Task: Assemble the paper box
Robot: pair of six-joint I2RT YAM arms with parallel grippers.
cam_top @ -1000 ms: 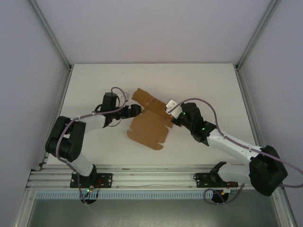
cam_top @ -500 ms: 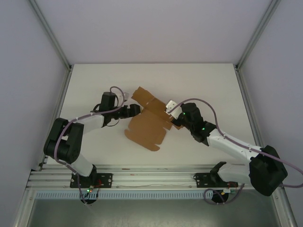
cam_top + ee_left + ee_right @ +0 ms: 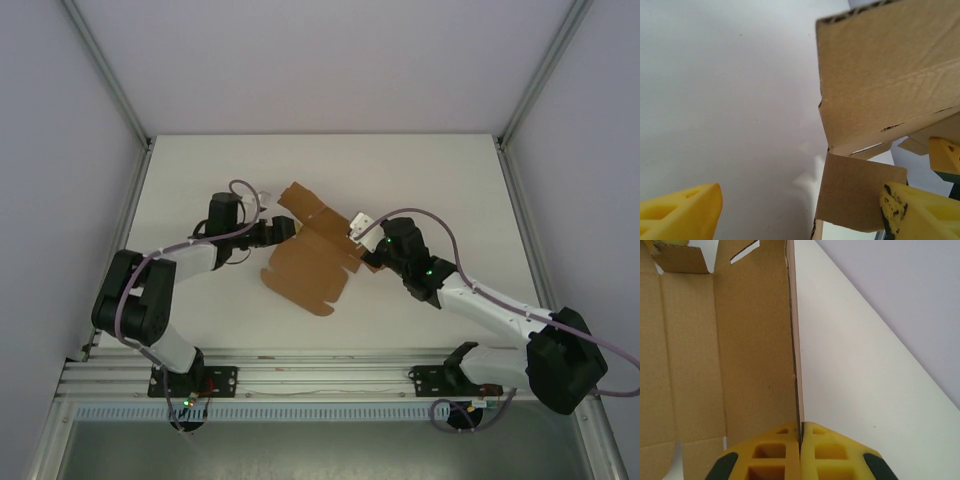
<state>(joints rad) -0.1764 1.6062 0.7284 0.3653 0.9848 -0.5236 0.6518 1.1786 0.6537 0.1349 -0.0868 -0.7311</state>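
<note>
Item: paper box (image 3: 305,265), a kraft corrugated blank, partly folded, lying on the bench (image 3: 450,180) between the two arms. Handling, as judged: light, thin, springy at the creases, and easily dented or torn at the tabs, so best taken by a panel edge close to a crease. The right claw (image 3: 801,432) is closed, pinching the edge of an upright side panel between its pads. The left claw (image 3: 800,215) is spread wide at a corner flap and grips nothing; whether it touches the flap cannot be told.

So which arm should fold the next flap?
Left, probably: the left claw is open beside a loose flap, while the right claw is shut on the paper box, steadying it.
</note>
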